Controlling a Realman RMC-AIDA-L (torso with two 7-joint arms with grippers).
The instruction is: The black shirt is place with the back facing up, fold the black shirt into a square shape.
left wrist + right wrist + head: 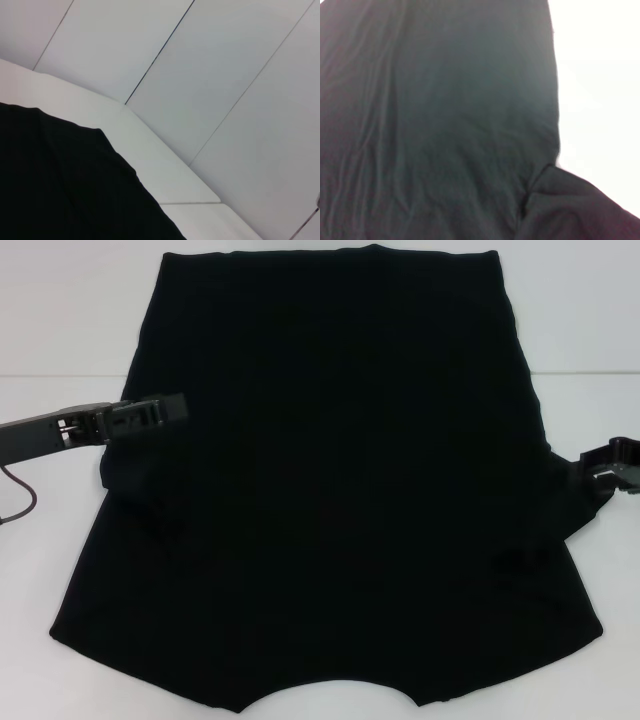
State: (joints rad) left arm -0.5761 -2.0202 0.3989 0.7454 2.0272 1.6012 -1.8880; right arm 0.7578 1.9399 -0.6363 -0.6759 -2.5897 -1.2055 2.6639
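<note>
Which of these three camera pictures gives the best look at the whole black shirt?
The head view: the black shirt lies spread on the white table, nearly its whole outline visible. The left wrist view catches only one edge, and the right wrist view shows a close patch of cloth.

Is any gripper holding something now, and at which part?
It cannot be told. The left gripper and right gripper sit at the black shirt's side edges, near the sleeves.

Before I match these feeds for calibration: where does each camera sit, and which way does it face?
Head view: on the head, facing forward and down at the black shirt on the white table; left gripper and right gripper show.
Left wrist view: shirt edge, table, wall panels; no fingers.
Right wrist view: close over the shirt; no fingers.
All share the shirt.
</note>
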